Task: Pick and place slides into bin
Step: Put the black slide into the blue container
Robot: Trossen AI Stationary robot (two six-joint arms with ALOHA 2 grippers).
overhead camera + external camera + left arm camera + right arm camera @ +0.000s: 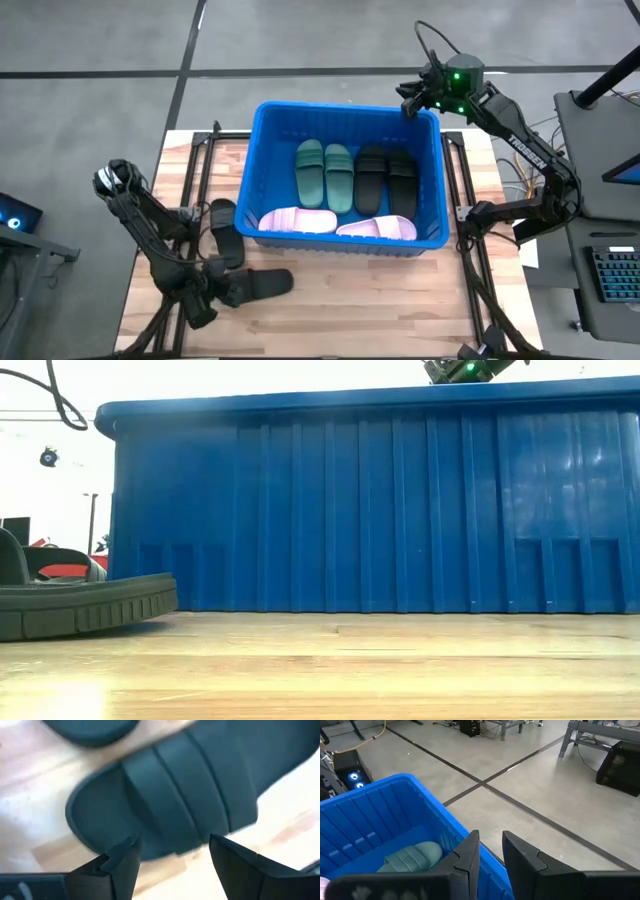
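Observation:
Six slides lie inside the blue bin (252, 160): two dark green (324, 175), two black (386, 180) and two pale pink (340, 222). On the wood to the left of the bin lie two more black slides (225, 232) (262, 285), soles down. My left gripper (222, 290) (172, 855) is open and hovers just over the nearer one (165, 805), a finger at each side of its ribbed strap; I see no touch. My right gripper (415, 100) (491, 851) hangs above the bin's far right corner, slightly open, with nothing between its fingers.
The bin fills the middle and right of the table; in the low view its ribbed wall (400, 510) blocks the far side. Bare wood (350, 300) lies along the near edge. A black frame rail (200, 150) runs along the table's left side.

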